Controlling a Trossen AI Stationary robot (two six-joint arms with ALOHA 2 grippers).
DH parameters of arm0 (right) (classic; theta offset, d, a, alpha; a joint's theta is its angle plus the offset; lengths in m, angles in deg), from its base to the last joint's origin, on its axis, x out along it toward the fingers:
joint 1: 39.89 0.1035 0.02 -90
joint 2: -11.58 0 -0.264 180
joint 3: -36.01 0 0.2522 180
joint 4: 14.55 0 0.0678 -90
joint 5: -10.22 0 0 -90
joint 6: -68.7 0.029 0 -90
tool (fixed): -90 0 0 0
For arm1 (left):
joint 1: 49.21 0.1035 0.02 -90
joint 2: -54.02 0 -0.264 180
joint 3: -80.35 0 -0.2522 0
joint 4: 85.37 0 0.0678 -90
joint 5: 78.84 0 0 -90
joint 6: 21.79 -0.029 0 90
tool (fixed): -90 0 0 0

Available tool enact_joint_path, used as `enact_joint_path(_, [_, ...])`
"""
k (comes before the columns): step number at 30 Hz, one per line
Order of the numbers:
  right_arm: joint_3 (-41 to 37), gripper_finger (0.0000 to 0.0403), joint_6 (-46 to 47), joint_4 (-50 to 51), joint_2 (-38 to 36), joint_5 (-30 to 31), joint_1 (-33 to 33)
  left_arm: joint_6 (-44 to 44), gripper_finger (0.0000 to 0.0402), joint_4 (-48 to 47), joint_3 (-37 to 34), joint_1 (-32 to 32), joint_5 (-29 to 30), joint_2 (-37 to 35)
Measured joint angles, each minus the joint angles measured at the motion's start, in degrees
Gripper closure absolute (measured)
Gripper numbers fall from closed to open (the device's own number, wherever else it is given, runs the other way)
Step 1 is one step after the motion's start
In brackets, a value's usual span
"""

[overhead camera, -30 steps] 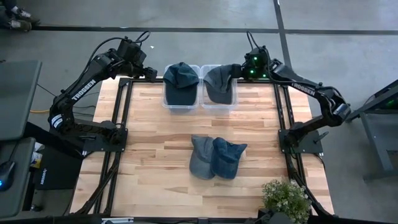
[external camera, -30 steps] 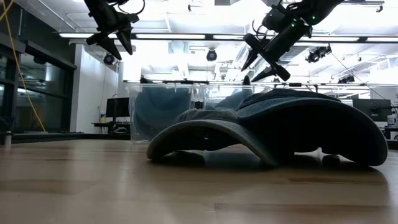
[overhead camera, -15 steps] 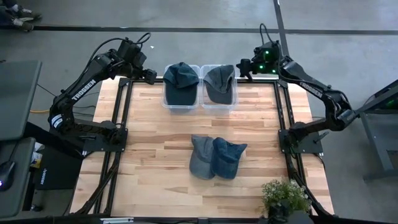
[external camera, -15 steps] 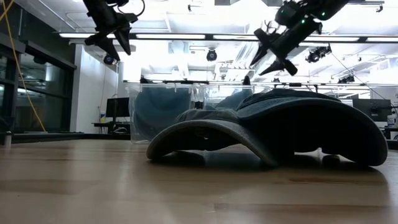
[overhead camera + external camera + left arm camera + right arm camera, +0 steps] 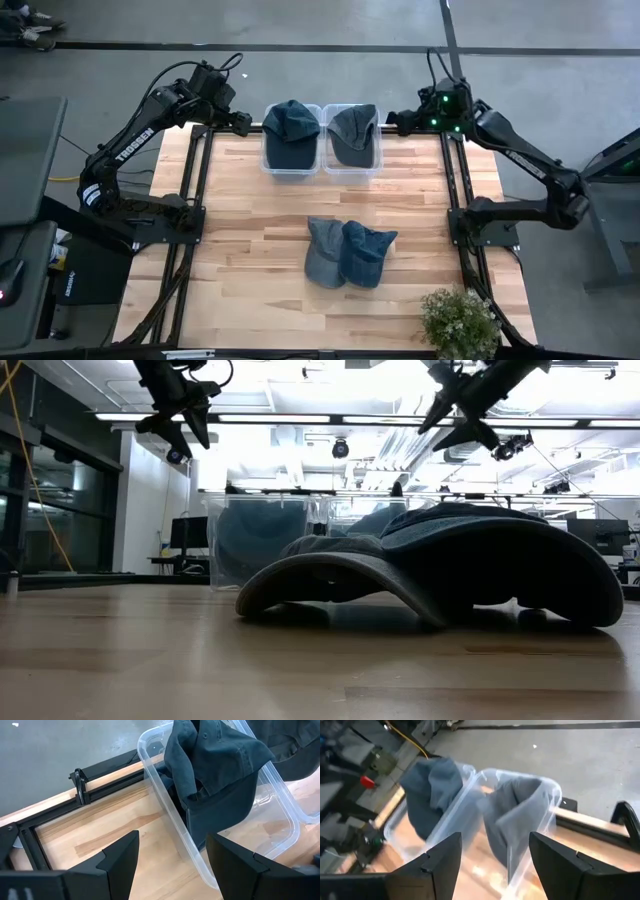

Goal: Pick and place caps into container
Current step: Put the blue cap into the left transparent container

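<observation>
Two clear bins (image 5: 322, 165) sit side by side at the far edge of the tabletop (image 5: 250, 240), and each has a cap in it. We see the dark blue cap (image 5: 291, 132) in the left bin and the grey cap (image 5: 353, 133) in the right bin. Two more caps wait near the middle of the tabletop, touching each other: a faded grey-blue cap (image 5: 324, 251) and a darker blue cap (image 5: 365, 252) just beside it. Our left tool (image 5: 243, 120) hangs in the air just beside the left bin, and its fingers are apart with nothing between them. Our right tool (image 5: 394, 118) hangs in the air just beside the right bin, and it is open and empty too. We think the next job is to go and get one of the two caps in the middle. To do it well, we should pick the cap on our own side, so the arms do not bump. We should come down from above with the fingers wide, and pinch the soft top or the brim of only one cap. The caps touch, so we must take care not to drag the other one along. Then we lift it high enough to clear the bin wall.
</observation>
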State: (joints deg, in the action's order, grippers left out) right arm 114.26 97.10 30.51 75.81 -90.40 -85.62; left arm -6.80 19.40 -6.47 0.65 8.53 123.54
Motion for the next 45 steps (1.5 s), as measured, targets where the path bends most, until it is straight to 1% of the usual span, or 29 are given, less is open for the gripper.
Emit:
enact_joint_path(6, [0.00,0.0178,-0.04,7.03,-4.10,7.23,7.88,-1.61,0.0173,0.00,0.00,0.00,-0.56,0.00])
enact_joint_path(12, [0.00,0.0179,-0.19,11.42,-6.83,15.52,16.03,-4.26,0.0173,-0.02,0.00,0.00,-1.06,0.00])
enact_joint_path(20, [0.02,0.0180,-0.27,16.32,-7.19,24.43,28.62,-7.76,0.0173,0.00,0.00,0.00,-3.90,0.00])
enact_joint_path(24, [0.02,0.0180,1.87,18.35,-6.62,28.14,35.01,-9.60,0.0173,0.02,0.00,0.00,-4.77,0.00])
enact_joint_path(31, [-0.07,0.0181,5.10,20.12,-4.72,31.66,45.51,-12.26,0.0173,-0.07,0.00,0.00,-4.82,0.00])
enact_joint_path(35, [-0.07,0.0180,7.41,24.38,-3.16,34.22,50.47,-13.39,0.0173,-0.47,0.00,0.00,-4.86,0.00])
enact_joint_path(39, [-0.09,0.0181,9.58,28.75,-0.79,34.52,55.75,-13.44,0.0173,-0.76,0.00,0.00,-5.47,0.00])
enact_joint_path(45, [-0.13,0.0182,7.33,30.61,4.04,35.06,63.20,-13.26,0.0173,-0.74,0.00,0.00,-8.50,0.00])
